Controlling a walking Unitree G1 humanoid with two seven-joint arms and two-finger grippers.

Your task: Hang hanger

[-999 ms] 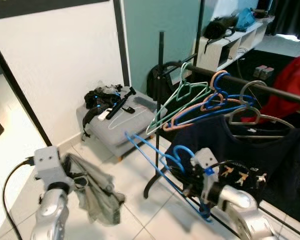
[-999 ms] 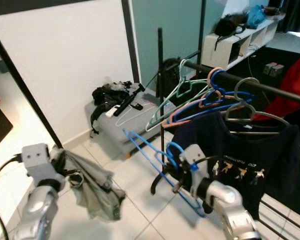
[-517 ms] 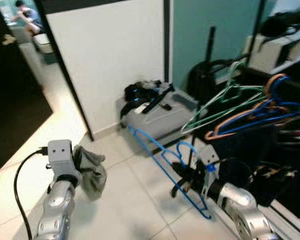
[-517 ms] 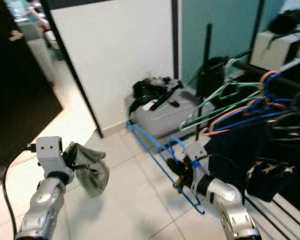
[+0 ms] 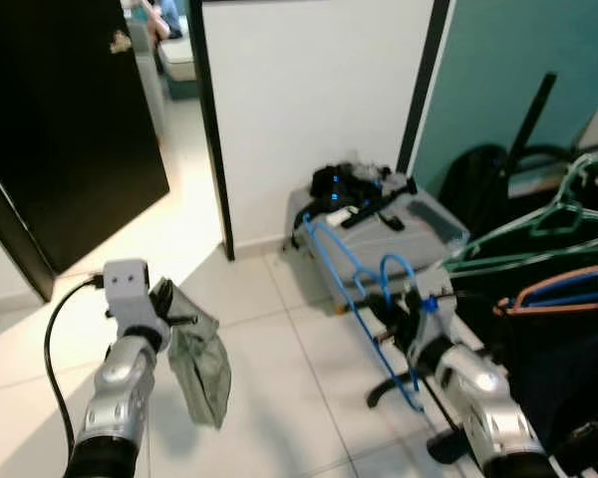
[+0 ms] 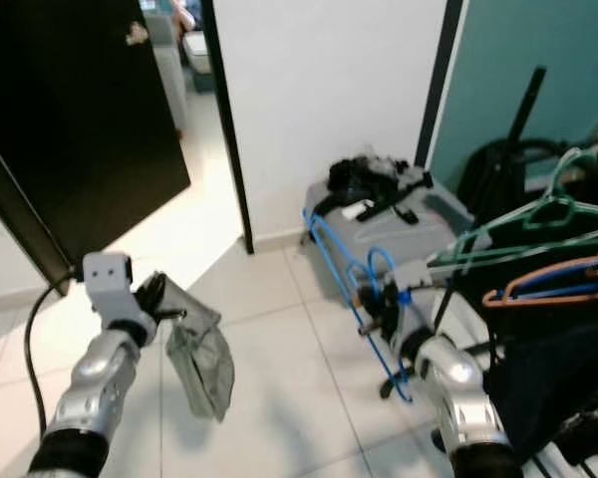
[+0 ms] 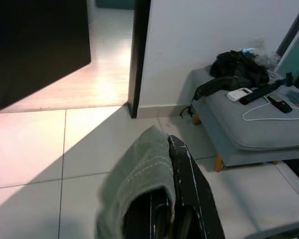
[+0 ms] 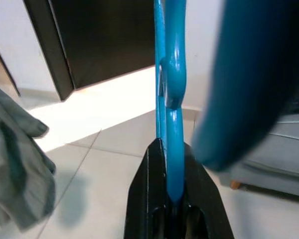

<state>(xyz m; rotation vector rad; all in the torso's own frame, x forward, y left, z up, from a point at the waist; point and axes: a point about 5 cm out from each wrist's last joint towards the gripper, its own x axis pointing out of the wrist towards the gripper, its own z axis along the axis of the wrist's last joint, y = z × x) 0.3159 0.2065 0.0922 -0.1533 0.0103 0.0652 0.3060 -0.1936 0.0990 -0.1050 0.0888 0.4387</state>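
A thin bright-blue plastic hanger (image 5: 354, 289) with a curved hook was held clamped in the right gripper (image 5: 391, 324) above the tiled floor (image 5: 279, 398); a grey-green cloth (image 6: 201, 357) was gripped by the left gripper (image 5: 167, 317).

You are looking at a room in a home, a bedroom or laundry corner by the look of it. The floor (image 5: 279, 398) is pale glossy tile, with a white wall (image 5: 309, 90) meeting a teal one (image 5: 518, 60) and a dark door (image 5: 60, 119) standing open onto a lit passage. A grey padded stool (image 6: 419, 224) carries bags and straps, and a clothes rail at your right holds coloured hangers (image 6: 538, 234) and dark garments (image 6: 548, 378).
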